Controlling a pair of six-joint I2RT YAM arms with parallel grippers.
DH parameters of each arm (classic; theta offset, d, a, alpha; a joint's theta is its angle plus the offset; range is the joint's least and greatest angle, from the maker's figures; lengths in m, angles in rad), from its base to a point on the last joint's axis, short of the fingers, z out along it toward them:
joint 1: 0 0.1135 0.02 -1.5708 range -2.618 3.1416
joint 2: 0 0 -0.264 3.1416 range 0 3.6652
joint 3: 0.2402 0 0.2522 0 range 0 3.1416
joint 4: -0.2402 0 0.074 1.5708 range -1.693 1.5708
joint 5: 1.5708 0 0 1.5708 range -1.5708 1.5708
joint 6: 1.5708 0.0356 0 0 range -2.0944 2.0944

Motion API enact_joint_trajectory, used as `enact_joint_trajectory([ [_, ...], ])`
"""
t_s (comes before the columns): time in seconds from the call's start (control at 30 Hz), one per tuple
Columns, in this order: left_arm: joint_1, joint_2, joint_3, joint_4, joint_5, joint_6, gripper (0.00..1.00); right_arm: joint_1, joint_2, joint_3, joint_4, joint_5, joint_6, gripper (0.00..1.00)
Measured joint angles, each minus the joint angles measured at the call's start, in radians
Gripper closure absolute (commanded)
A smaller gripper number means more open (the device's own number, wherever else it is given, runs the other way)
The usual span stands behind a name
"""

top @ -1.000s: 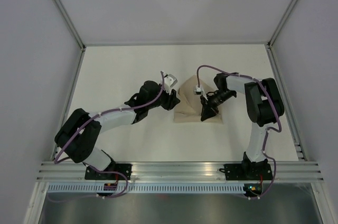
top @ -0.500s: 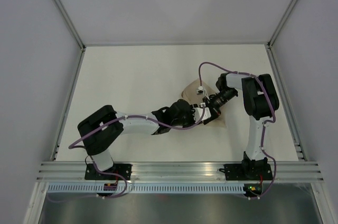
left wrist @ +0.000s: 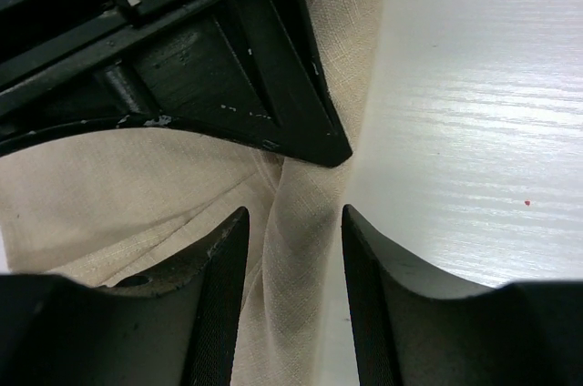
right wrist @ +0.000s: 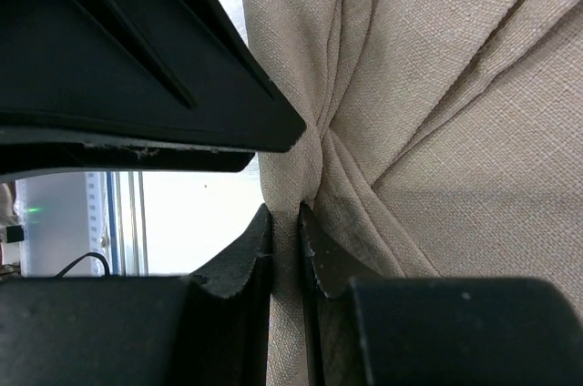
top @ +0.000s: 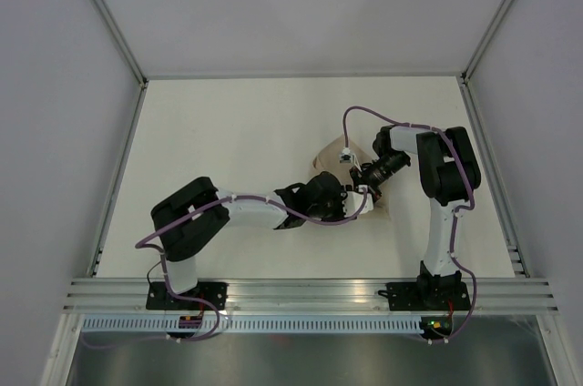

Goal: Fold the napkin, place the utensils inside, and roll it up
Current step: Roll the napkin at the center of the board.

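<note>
Top external: left claw [top: 352, 205] hides napkin [top: 322, 159] fold.

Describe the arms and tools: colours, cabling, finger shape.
Left arm and right arm: white links, black joint housings, purple cable looped along each. Left tool and right tool: matte black tapered fingers, ribbed inner pads, scuffed pale at the edges.

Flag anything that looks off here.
The napkin is bunched into radiating creases, not lying flat, where the right gripper pinches it; the left gripper stands open astride the same ridge.
</note>
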Motion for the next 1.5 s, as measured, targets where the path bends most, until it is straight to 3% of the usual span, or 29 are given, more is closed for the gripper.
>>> enact_joint_trajectory([
  [0.4, 0.000, 0.086, 0.051, -0.014, 0.031, 0.010, 0.53, -0.003, 0.010, 0.003, -0.008, -0.007, 0.014, 0.96],
  [0.53, 0.000, 0.104, 0.080, -0.044, 0.040, 0.013, 0.84, -0.003, 0.010, 0.004, -0.008, -0.006, 0.017, 0.94],
  [0.67, 0.000, 0.119, 0.131, -0.121, 0.059, 0.026, 0.98, -0.007, 0.009, 0.009, -0.002, 0.008, 0.043, 0.74],
  [0.7, 0.001, 0.122, 0.143, -0.137, 0.064, 0.026, 0.98, -0.009, 0.007, 0.011, 0.001, 0.011, 0.058, 0.63],
  [0.77, 0.006, 0.129, 0.168, -0.170, 0.077, 0.021, 0.98, -0.013, -0.006, 0.010, 0.012, 0.011, 0.108, 0.49],
  [0.87, 0.017, 0.148, 0.203, -0.192, 0.091, -0.005, 0.98, -0.019, -0.058, 0.008, 0.090, 0.039, 0.185, 0.40],
  [1.23, 0.081, 0.219, 0.338, -0.317, 0.248, -0.108, 0.98, -0.182, -0.289, -0.084, 0.575, 0.176, 0.531, 0.37],
  [1.5, 0.148, 0.306, 0.497, -0.492, 0.417, -0.180, 0.98, -0.337, -0.485, -0.247, 0.697, 0.196, 0.593, 0.37],
])
